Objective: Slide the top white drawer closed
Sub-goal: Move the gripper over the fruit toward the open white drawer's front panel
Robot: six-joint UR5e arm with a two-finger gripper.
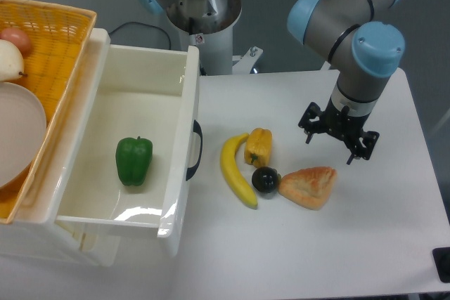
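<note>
The top white drawer (pixel 144 93) stands pulled out to the right from the cabinet at the left. Its front panel with the curved black handle (pixel 195 150) faces the table. A green bell pepper (pixel 133 161) lies inside it. My gripper (pixel 333 142) hangs over the table at the right, well away from the drawer front and just above and right of the food items. Its two black fingers are spread apart and hold nothing.
An orange wicker basket (pixel 60 33) with a plate and an onion sits on the cabinet at the far left. A banana (pixel 236 171), a yellow pepper (pixel 259 146), a dark round fruit (pixel 266 179) and a bread piece (pixel 309 187) lie between drawer and gripper. The arm's base (pixel 200 12) stands behind.
</note>
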